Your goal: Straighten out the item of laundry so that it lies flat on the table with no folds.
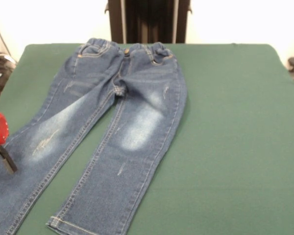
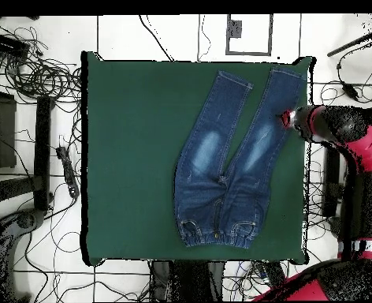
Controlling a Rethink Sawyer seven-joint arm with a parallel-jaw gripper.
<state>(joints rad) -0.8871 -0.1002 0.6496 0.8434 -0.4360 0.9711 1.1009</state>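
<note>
jeans spread front-up on table, waistband toward robot, legs splayed | gripper over one leg's outer edge; open or closed: cannot tell | nearly flat; only minor wrinkles left

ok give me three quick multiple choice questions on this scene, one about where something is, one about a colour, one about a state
1. Where is the gripper?
A. over the waistband
B. at the outer edge of one leg
C. out of view

2. What colour is the table?
A. dark green
B. grey
C. brown

3. How do the jeans lie?
A. bunched in a heap
B. folded in half
C. spread out, legs apart

Answers:
1 B, the overhead view shows the arm's tip at one leg's outer edge.
2 A, the tabletop is dark green in both views.
3 C, both legs stretch out from the waistband in a V.
</note>
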